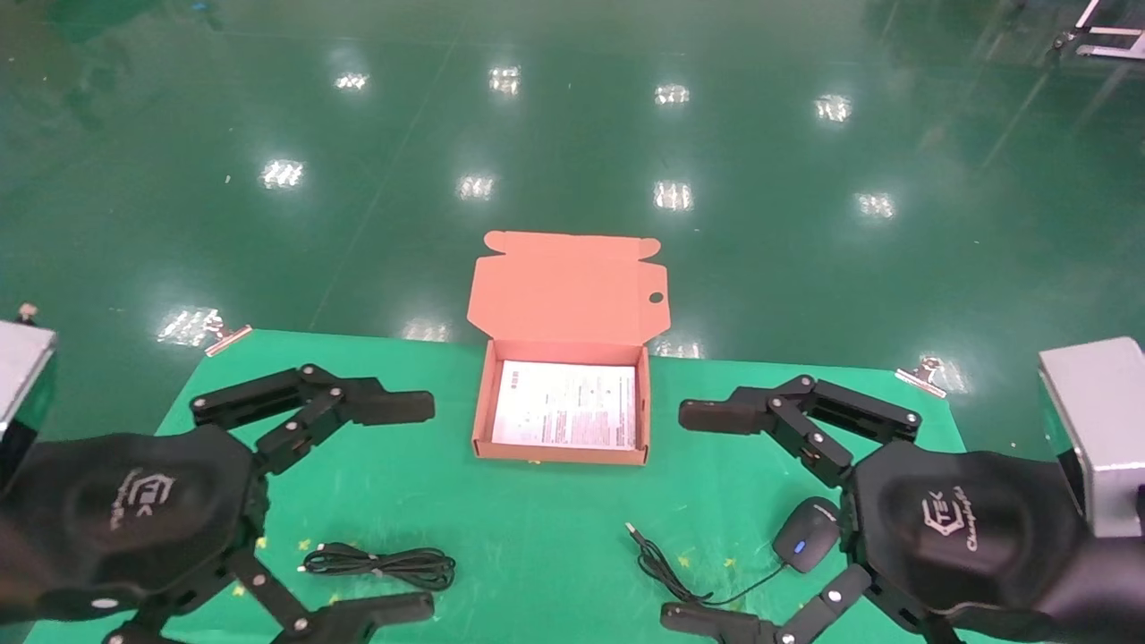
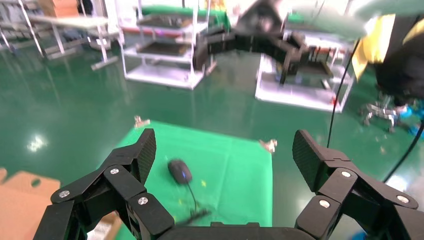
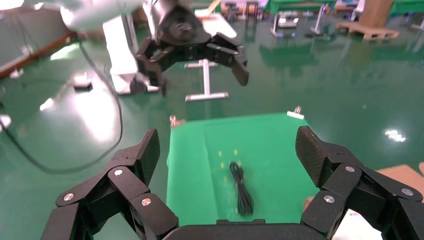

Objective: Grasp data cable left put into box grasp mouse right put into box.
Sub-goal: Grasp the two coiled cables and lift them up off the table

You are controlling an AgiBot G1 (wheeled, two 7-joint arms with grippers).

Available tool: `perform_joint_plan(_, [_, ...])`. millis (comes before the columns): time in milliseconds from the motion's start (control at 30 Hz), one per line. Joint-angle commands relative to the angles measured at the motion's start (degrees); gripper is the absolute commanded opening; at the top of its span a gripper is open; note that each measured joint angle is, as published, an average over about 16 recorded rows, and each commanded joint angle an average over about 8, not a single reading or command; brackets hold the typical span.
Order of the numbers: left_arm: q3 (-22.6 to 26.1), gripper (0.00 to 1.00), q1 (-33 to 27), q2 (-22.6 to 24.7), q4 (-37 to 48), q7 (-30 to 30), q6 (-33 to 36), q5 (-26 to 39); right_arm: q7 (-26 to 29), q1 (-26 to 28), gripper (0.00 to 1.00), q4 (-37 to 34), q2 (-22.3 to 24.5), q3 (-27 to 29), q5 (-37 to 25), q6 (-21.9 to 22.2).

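Observation:
The box [image 1: 559, 453] is salmon-orange and sits mid-table with its lid [image 1: 568, 286] up and a white printed sheet inside. The data cable [image 1: 380, 563] lies as a flat black bundle on the green cloth at front left, also in the right wrist view [image 3: 241, 187]. At front right lies the black mouse [image 1: 807, 534] with a blue light, its cord trailing left; the left wrist view shows it too [image 2: 179, 171]. My left gripper [image 1: 402, 510] hangs open above the cable's area. My right gripper [image 1: 693, 517] hangs open high above the mouse's area. Neither holds anything.
The green cloth [image 1: 537, 519] is held by metal clips at its far corners [image 1: 228, 338] [image 1: 921, 374]. Glossy green floor lies beyond the table's far edge. Grey arm housings [image 1: 1096, 429] stand at the picture's sides. Racks and carts show far off in the wrist views.

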Motion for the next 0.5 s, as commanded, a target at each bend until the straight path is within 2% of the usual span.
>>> perform_joint_plan(33, [0.75,1.0,-0.87,0.1,0.07,-0.34,0.34,1.41,-0.22,-0.01,1.0,0.22,0.35,0.0,-0.44,-0.04])
perform_joint_plan(300, [5.18,1.0,-5.66,1.58,-0.56,-3.24,1.52,9.36,-1.72,3.58,1.0,1.36,1.22,-2.87,-7.9,-2.24])
perform_joint_plan(500, [9.95,1.0,-9.87,3.36,-0.47,-5.62,2.94,16.97,-4.0,7.8,1.0,2.23,1.22,-7.61,-15.9,-3.91])
